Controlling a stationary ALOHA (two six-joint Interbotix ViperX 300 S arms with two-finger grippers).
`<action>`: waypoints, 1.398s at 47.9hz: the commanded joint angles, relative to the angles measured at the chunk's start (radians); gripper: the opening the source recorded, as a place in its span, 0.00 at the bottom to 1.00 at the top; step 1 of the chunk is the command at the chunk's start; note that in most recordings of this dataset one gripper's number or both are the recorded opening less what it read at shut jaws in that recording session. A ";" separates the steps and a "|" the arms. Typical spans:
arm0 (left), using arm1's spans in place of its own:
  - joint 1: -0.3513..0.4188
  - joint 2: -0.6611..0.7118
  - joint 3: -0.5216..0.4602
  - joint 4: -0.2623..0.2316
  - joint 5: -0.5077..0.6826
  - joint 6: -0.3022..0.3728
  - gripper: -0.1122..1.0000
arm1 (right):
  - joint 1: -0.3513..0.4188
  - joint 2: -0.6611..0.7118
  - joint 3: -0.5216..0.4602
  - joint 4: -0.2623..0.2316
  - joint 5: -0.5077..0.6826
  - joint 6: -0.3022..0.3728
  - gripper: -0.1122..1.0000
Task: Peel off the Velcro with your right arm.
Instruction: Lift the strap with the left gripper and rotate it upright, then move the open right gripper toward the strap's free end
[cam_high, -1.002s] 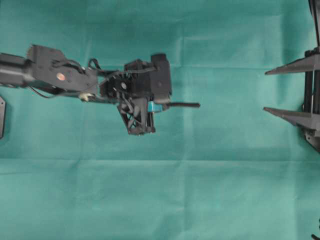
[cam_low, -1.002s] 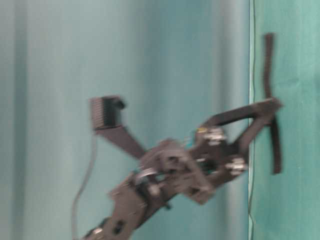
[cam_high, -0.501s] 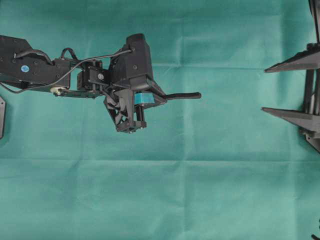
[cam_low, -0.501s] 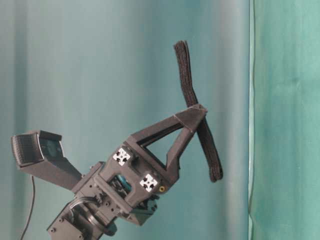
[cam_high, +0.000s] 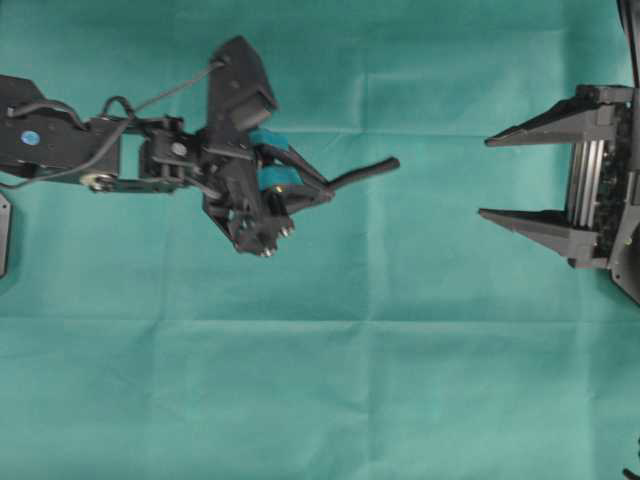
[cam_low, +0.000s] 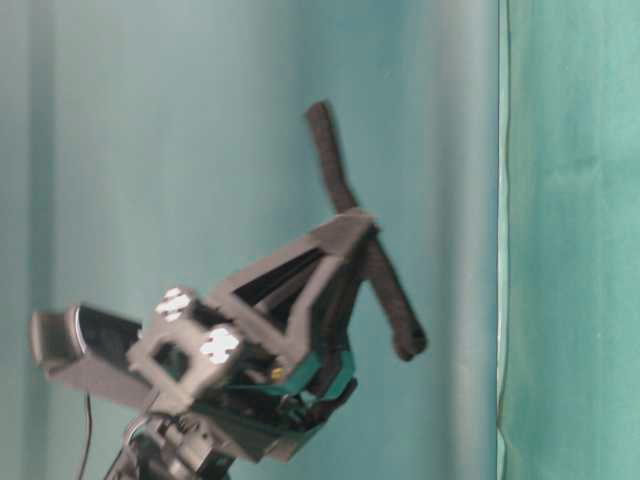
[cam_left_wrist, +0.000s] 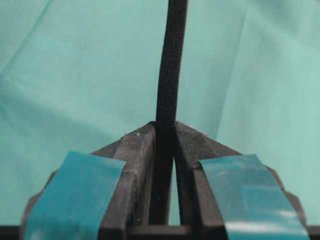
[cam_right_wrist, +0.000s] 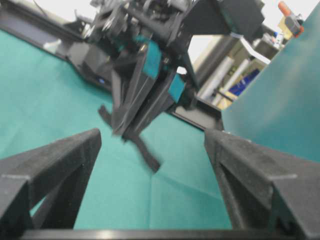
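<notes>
The Velcro (cam_high: 365, 173) is a thin black strip held off the green cloth, pointing right and slightly up in the overhead view. My left gripper (cam_high: 322, 190), with teal pads, is shut on it near the middle, so both ends stick out (cam_low: 330, 160). The left wrist view shows the strip (cam_left_wrist: 169, 75) pinched between the closed fingertips (cam_left_wrist: 165, 127). The right arm's gripper (cam_high: 485, 178) stands open at the right, its plain black fingers pointing left at the strip, a wide gap away. In the right wrist view the Velcro (cam_right_wrist: 147, 155) hangs ahead between the spread fingers (cam_right_wrist: 151, 134).
Green cloth (cam_high: 320, 380) covers the table, with a fold line running across it. A black plate (cam_high: 3, 235) sits at the far left edge. The left arm (cam_high: 60, 145) stretches in from the left. Shelves and clutter (cam_right_wrist: 240, 75) show beyond the table.
The left gripper has tilted and turned with the Velcro, so the strip now slants up to the right. The right gripper has moved left, further into the overhead view, still open.
</notes>
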 joint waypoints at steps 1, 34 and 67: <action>0.015 -0.052 0.021 -0.002 -0.078 -0.032 0.18 | -0.011 0.017 -0.026 0.000 -0.008 -0.012 0.69; 0.026 -0.100 0.137 -0.002 -0.259 -0.150 0.18 | -0.081 0.190 -0.086 0.000 -0.063 -0.074 0.68; 0.026 -0.100 0.149 -0.002 -0.261 -0.150 0.18 | -0.115 0.428 -0.193 0.000 -0.170 -0.077 0.68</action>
